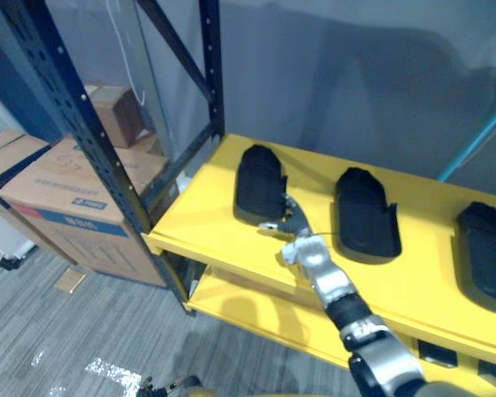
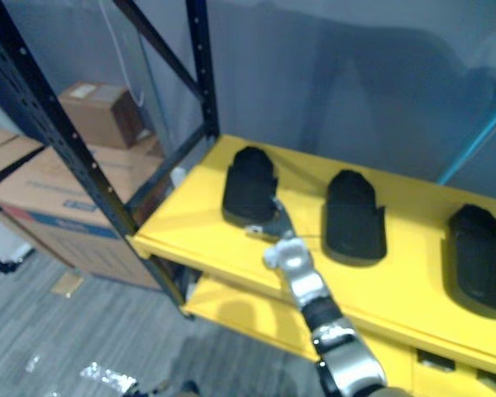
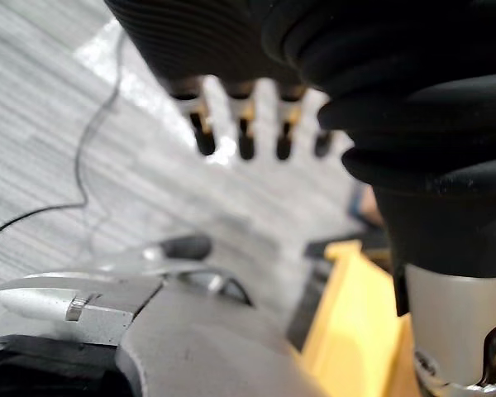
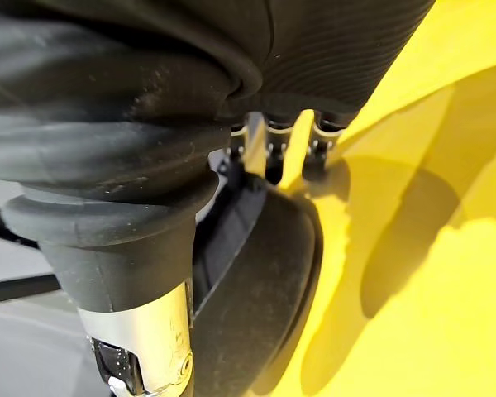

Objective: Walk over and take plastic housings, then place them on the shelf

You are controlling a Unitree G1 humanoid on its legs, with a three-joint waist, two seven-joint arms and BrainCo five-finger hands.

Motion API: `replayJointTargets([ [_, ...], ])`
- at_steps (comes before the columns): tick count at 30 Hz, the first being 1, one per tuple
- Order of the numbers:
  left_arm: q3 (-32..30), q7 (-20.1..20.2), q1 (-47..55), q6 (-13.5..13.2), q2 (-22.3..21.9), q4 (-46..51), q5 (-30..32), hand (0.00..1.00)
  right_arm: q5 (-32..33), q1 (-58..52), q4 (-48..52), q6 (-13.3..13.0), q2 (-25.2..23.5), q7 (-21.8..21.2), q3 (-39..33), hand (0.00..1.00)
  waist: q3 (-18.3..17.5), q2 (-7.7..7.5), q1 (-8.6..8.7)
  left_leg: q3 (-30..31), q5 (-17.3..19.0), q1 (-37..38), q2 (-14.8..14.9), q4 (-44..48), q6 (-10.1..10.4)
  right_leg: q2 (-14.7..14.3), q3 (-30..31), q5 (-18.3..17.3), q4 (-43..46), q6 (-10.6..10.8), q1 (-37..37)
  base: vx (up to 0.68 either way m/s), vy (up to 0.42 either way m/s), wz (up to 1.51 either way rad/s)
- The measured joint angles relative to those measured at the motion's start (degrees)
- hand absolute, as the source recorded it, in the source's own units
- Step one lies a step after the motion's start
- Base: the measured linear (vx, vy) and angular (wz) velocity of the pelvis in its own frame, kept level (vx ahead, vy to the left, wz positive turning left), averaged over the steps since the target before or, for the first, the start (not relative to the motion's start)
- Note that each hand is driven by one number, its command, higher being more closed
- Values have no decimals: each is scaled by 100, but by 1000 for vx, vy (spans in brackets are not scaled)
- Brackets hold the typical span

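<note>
Three black plastic housings lie in a row on the yellow shelf: a left housing, a middle housing and a right housing. My right hand reaches in from below. Its straight fingers rest on the near right edge of the left housing, with the thumb beside it. The housing sits flat on the shelf. My left hand hangs over the grey floor with straight fingers and holds nothing.
A dark blue rack upright and diagonal braces stand left of the shelf. Cardboard boxes sit on the floor beyond it, with another box further back. A lower yellow shelf lies beneath. A grey wall closes the back.
</note>
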State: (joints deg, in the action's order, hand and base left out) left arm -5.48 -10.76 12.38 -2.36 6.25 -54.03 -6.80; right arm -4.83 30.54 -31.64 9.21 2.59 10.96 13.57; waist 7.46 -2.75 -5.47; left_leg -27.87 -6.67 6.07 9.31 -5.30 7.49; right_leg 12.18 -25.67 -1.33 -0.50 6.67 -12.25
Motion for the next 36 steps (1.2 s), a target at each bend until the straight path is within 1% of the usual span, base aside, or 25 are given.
replayJointTargets([
  [4, 0, -25, -25, -1, -10, 12, 0, 0, 2, -18, 230, 0, -19, -67, 140, 0, 114, 20, 7, -86, 29, 79, 1, 0, 12, 11, 77, 1, 3, 1, -9, 5, 8, -10],
  [13, 1, -31, -25, -4, -8, 12, -1, 0, 12, -84, 436, 0, -46, -222, 301, 0, 115, 16, 13, -90, 48, 91, 1, 0, 31, 16, 60, 1, 58, 1, 0, 1, 1, -1],
  [18, 1, -32, -24, -6, -7, 10, -1, 0, 18, -84, 457, -1, -73, -239, 453, 0, 115, 16, 22, -88, 50, 103, 1, 0, 33, 24, 59, 2, 98, 2, 4, 0, 0, 0],
  [24, 1, -34, -23, -7, -7, 6, -2, 0, 141, -146, 486, 0, -101, -352, 471, 0, 114, 15, 23, -85, 85, 103, 1, 0, 36, 29, 60, 1, 104, 1, 3, 0, 0, 0],
  [27, 1, -33, -21, -12, -7, 4, -1, 0, 194, -251, 647, -1, -100, -364, 476, 0, 112, 13, 24, -86, 93, 103, -3, 0, 35, 34, 61, 1, 107, 0, 5, 0, 0, 0],
  [34, 0, -34, -22, -13, -4, 1, -3, 0, 180, -280, 659, -1, -98, -344, 571, 0, 107, 4, 25, -88, 85, 102, -9, 0, 20, 37, 62, 0, 108, -2, 7, 0, 0, 0],
  [36, 2, -35, -21, -15, -4, 2, -3, 0, 81, -280, 662, -4, -82, -231, 576, 0, 102, -3, 25, -90, 52, 102, -7, 1, 17, 40, 78, 4, 127, -5, 19, 0, 0, 0],
])
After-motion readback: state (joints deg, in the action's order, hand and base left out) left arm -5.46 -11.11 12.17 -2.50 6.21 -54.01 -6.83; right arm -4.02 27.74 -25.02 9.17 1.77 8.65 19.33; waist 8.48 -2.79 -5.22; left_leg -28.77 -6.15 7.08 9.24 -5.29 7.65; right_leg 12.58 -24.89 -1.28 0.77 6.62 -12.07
